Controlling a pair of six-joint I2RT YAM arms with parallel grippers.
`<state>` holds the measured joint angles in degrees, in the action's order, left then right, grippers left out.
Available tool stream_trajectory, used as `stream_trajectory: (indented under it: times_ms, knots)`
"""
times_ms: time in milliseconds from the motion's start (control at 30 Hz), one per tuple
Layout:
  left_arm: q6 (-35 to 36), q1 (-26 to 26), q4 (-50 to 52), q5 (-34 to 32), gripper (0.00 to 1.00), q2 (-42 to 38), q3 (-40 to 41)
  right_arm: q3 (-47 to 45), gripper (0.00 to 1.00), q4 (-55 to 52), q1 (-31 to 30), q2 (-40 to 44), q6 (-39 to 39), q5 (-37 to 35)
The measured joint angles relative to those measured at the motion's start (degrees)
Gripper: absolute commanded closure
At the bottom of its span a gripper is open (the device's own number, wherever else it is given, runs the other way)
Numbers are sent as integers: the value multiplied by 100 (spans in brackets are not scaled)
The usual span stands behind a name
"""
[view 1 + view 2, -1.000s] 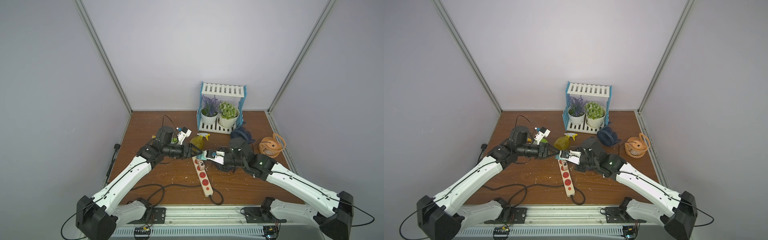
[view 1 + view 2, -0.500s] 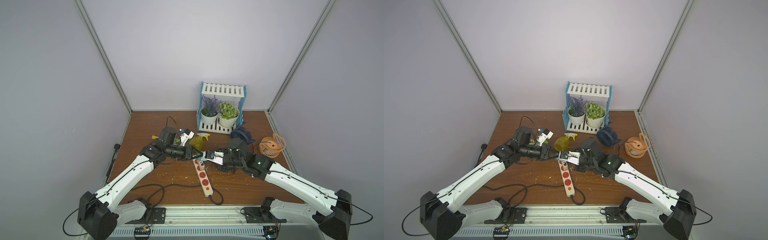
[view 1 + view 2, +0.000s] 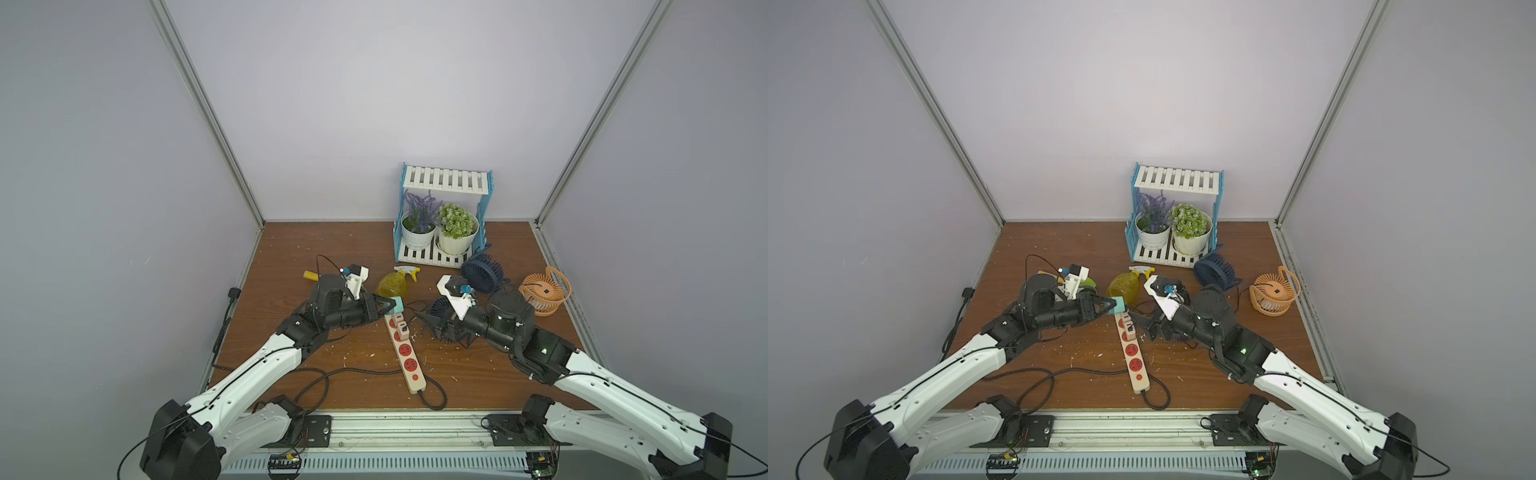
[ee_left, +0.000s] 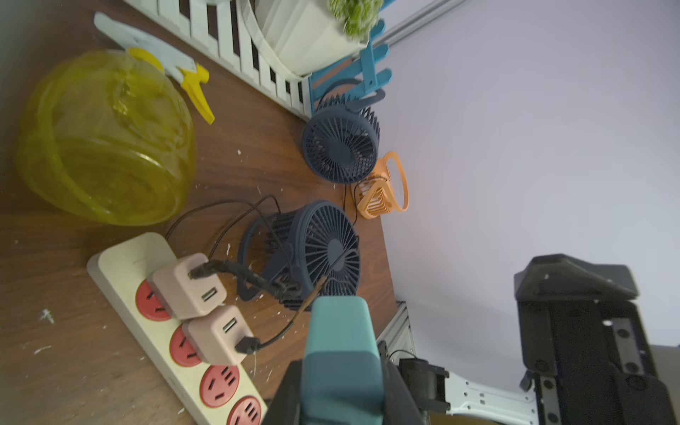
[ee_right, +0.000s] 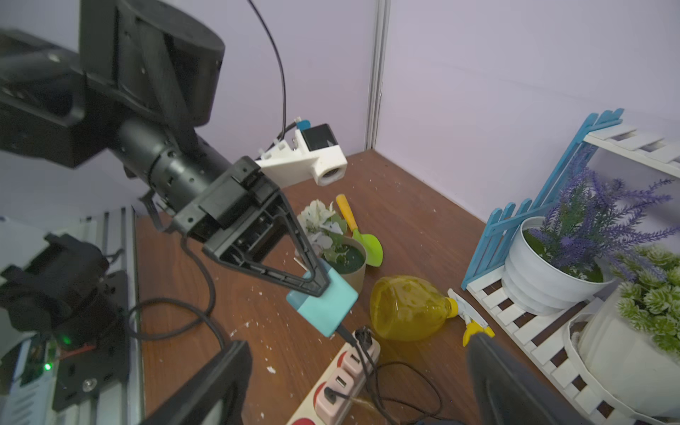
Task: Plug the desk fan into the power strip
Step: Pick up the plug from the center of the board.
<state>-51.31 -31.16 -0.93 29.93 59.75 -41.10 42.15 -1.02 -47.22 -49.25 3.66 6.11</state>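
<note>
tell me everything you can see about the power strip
The power strip is a long cream plastic bar lying flat on the brown table, running away from the robot. Red-orange sockets line its top; two pink adapters fill the far ones, the nearer ones are free. A black cord leaves its near end.

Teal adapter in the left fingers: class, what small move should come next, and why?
Probably shift the teal adapter toward the robot, over a free socket of the power strip: it hangs by the far end, where two pink adapters fill the sockets.
</note>
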Motion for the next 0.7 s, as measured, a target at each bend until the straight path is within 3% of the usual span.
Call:
stream_trajectory:
  times_ms: [200,400,533,700]
  knots:
    - [-122,74,-551,-505,94,-487,52,-592,5,1943,774,-570,2337,1296]
    - [-304,109,-1143,-765,94,-610,227,-935,12,3661,848,-1185,4157,2218]
    - [-400,114,-1335,-778,94,-616,306,-1082,13,4192,846,-1185,4774,2470]
    - [-446,116,-1659,-780,94,-623,407,-914,13,3545,785,-885,4830,2616]
